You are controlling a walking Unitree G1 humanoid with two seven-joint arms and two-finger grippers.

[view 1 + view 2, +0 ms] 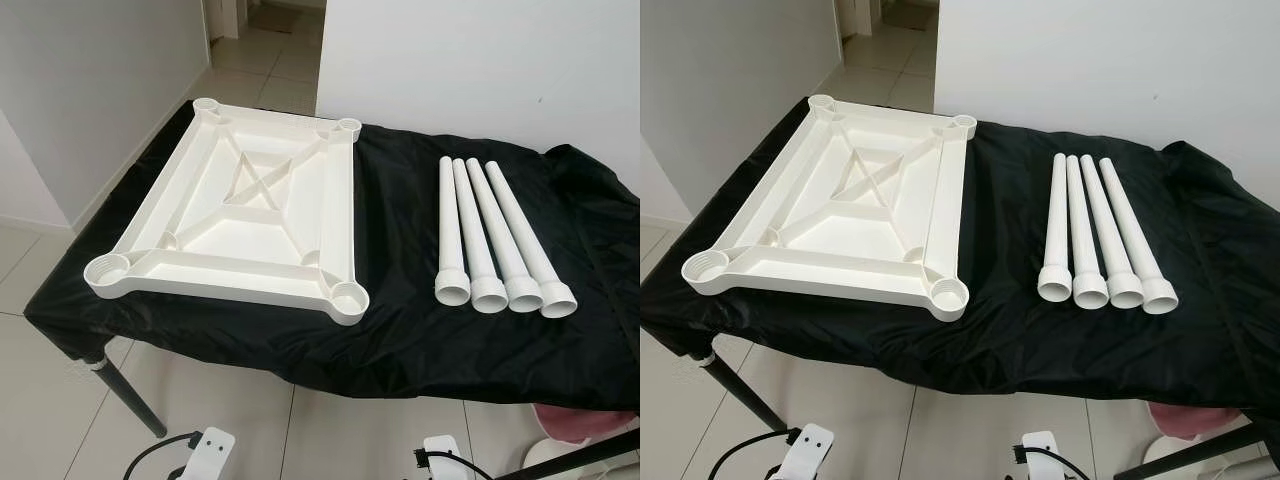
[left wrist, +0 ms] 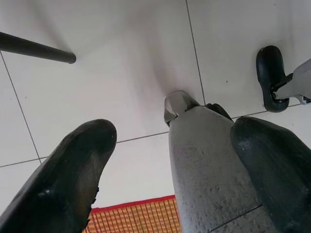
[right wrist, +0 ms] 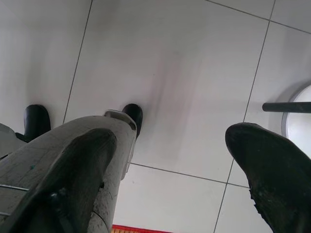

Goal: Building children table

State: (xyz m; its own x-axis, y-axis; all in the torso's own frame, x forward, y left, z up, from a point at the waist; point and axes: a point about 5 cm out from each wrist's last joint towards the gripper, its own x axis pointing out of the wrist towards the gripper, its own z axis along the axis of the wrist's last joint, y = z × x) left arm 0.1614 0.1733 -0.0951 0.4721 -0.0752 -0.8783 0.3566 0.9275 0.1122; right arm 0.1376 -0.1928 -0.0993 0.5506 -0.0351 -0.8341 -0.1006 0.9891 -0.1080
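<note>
Each end effector has two long black fingers [image 2: 73, 174], scuffed and rounded at the tips. The legs [image 2: 209, 165] are silver-grey metal, with black feet [image 2: 270, 73]. White wrist housings [image 1: 208, 448] carry black cables [image 1: 150, 456].

The black cloth [image 1: 420, 330] drapes over the desk — its surface is hidden, only a dark leg [image 1: 130, 395] poking out below. A pink object [image 1: 580, 422] at the lower right is half tucked under the cloth and cut off — can't tell what it is.
</note>
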